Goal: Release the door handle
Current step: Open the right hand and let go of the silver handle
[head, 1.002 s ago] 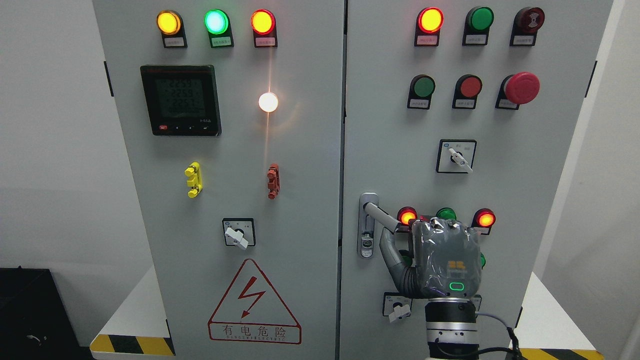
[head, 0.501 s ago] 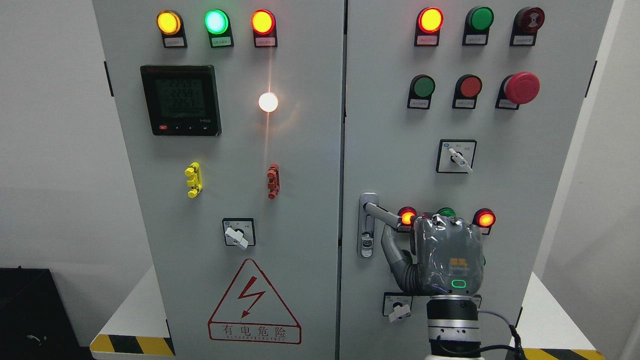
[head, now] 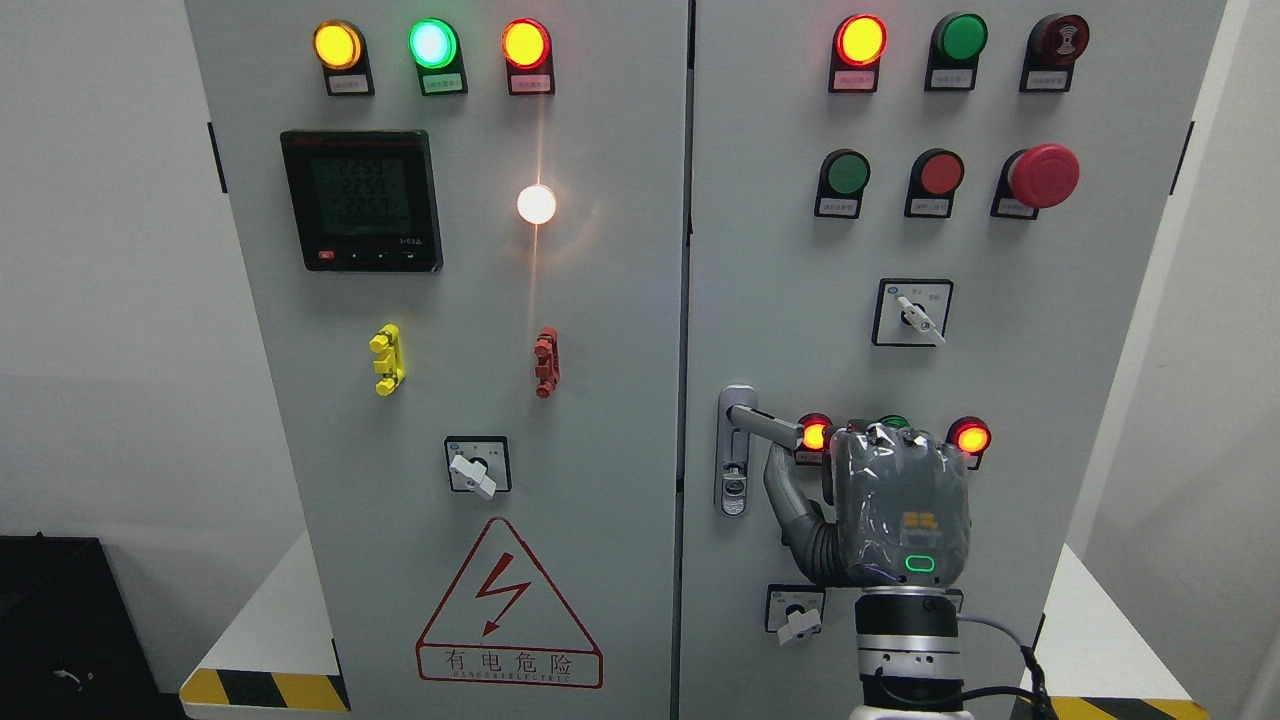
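Observation:
The silver door handle (head: 768, 422) sticks out to the right from its lock plate (head: 736, 450) on the right cabinet door (head: 1050, 330), sloping slightly down. My right hand (head: 800, 470), wrapped in grey, is just right of and below the lever's tip, its back facing me. The thumb (head: 785, 495) points up under the lever, touching it. Its other fingers are hidden behind the palm. The lever's tip shows free of the hand. My left arm is out of view.
Lit red lamps (head: 970, 437) and a green button sit right behind the hand. A rotary switch (head: 798, 618) lies just below it, another (head: 912, 313) above. The left door (head: 450, 300) carries a meter, lamps and a warning triangle. White platform edges with hazard stripes flank the cabinet.
The lever has swung up from a steeper downward slope to nearly level. My right hand has shifted slightly right and up.

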Tool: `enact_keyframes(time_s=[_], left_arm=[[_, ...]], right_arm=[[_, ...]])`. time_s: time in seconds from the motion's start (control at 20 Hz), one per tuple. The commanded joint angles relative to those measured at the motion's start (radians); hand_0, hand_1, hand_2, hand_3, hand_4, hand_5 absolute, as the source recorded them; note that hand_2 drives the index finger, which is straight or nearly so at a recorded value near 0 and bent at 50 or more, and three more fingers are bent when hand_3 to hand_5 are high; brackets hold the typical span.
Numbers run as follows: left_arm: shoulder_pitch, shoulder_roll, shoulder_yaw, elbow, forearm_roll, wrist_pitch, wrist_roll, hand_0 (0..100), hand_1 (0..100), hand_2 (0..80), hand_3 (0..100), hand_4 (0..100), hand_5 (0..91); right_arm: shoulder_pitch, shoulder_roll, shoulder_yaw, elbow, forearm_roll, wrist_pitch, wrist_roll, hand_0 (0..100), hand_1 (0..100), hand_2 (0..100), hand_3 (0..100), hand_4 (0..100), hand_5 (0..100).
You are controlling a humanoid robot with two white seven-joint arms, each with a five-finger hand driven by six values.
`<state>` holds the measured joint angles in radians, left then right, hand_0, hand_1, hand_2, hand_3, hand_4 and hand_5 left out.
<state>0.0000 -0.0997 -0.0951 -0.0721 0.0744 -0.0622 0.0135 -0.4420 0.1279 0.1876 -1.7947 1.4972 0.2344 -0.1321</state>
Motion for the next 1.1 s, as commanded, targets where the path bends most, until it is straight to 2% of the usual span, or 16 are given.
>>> enact_keyframes(time_s=[0.0, 0.1, 0.4, 0.55, 0.6, 0.7, 0.85, 1.0, 1.05], left_arm=[[0.017, 0.0, 0.0, 0.0, -0.001, -0.001, 0.0, 12, 56, 0.0, 0, 0, 0.0], [0.017, 0.0, 0.0, 0.0, -0.001, -0.001, 0.0, 12, 56, 0.0, 0, 0, 0.0], [0.017, 0.0, 0.0, 0.0, -0.001, -0.001, 0.0, 12, 56, 0.0, 0, 0, 0.0], [0.017, 0.0, 0.0, 0.0, -0.001, -0.001, 0.0, 12, 56, 0.0, 0, 0, 0.0], [0.017, 0.0, 0.0, 0.0, -0.001, -0.001, 0.0, 12, 56, 0.0, 0, 0, 0.0], [0.017, 0.0, 0.0, 0.0, -0.001, -0.001, 0.0, 12, 56, 0.0, 0, 0, 0.0], [0.017, 0.0, 0.0, 0.0, 0.001, -0.001, 0.0, 12, 56, 0.0, 0, 0, 0.0], [0.017, 0.0, 0.0, 0.0, 0.001, -0.001, 0.0, 12, 56, 0.0, 0, 0, 0.0], [0.017, 0.0, 0.0, 0.0, -0.001, -0.001, 0.0, 12, 56, 0.0, 0, 0, 0.0]], right_arm=[[0.022, 0.001, 0.001, -0.003, 0.0, -0.001, -0.006, 56, 29, 100, 100, 100, 100], [0.042, -0.001, 0.003, -0.005, 0.0, -0.004, -0.007, 56, 29, 100, 100, 100, 100], [0.135, -0.005, 0.001, -0.057, -0.011, -0.023, -0.049, 56, 29, 100, 100, 100, 100], [0.206, -0.005, -0.005, -0.123, -0.012, -0.092, -0.063, 57, 28, 91, 100, 99, 100], [0.23, -0.005, -0.017, -0.147, -0.015, -0.116, -0.063, 56, 27, 85, 100, 96, 95], [0.27, -0.004, -0.066, -0.181, -0.044, -0.188, -0.063, 56, 27, 78, 100, 90, 87], [0.292, -0.005, -0.181, -0.19, -0.155, -0.363, -0.07, 55, 26, 66, 89, 83, 79], [0.296, 0.001, -0.296, -0.195, -0.186, -0.502, -0.073, 53, 26, 48, 76, 75, 73], [0.301, 0.001, -0.338, -0.195, -0.205, -0.545, -0.072, 53, 26, 36, 67, 70, 69]])
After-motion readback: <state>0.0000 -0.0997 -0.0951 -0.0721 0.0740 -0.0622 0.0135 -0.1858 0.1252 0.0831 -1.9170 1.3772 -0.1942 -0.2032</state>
